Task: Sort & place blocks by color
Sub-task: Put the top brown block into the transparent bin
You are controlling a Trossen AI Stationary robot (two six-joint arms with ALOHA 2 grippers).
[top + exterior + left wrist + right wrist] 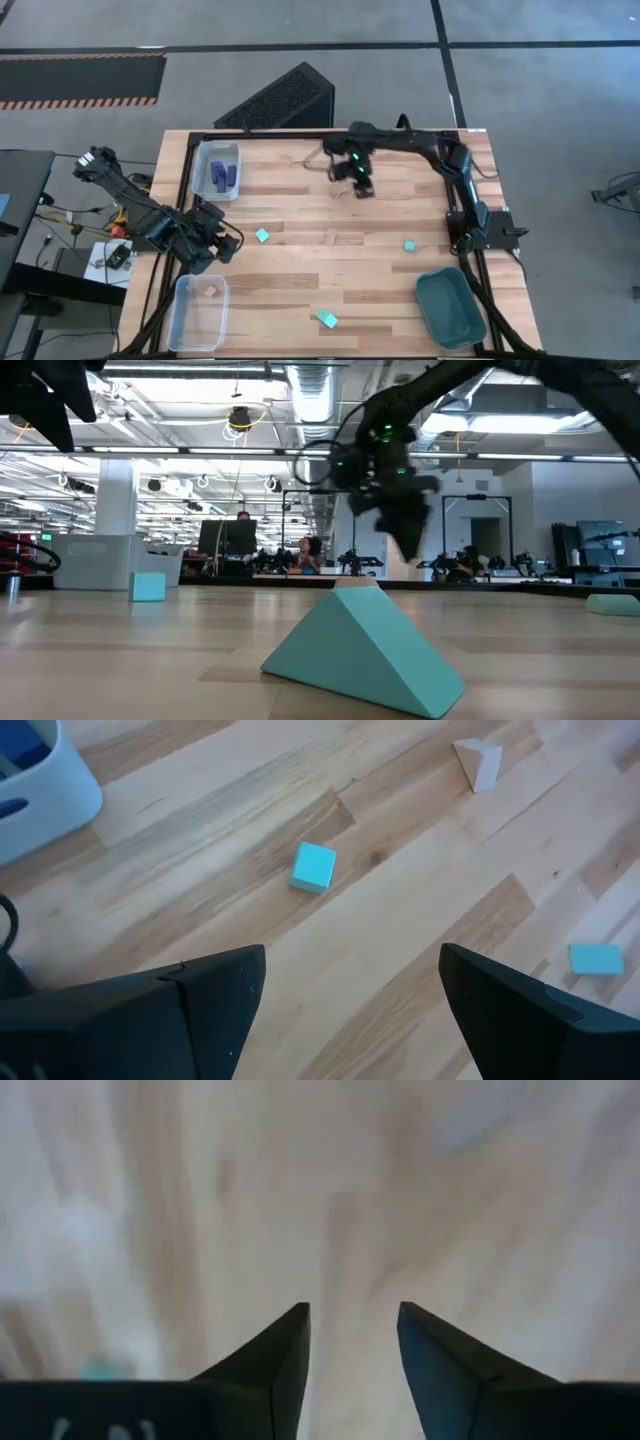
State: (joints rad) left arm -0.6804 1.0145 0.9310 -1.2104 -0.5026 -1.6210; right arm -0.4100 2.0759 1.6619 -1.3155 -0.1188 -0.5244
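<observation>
My left gripper (232,245) (350,960) hovers open near the table's left edge; a teal cube (262,236) (313,867) lies just beyond its fingertips. My right gripper (362,190) (352,1315) hangs over the far middle of the table (300,275), open by a narrow gap, with only bare wood below. A teal wedge (327,319) (360,650) rests on a flat face near the near edge. Another teal block (409,245) (596,959) lies right of centre, and a pale tan piece (330,237) (478,765) at centre. Blue-purple bars (222,176) sit in the far clear bin.
A clear bin (217,170) stands at the far left. A second clear bin (185,318) at the near left holds a tan piece (211,291). A dark teal tray (450,305) sits at the near right corner. Bare wood lies between the blocks.
</observation>
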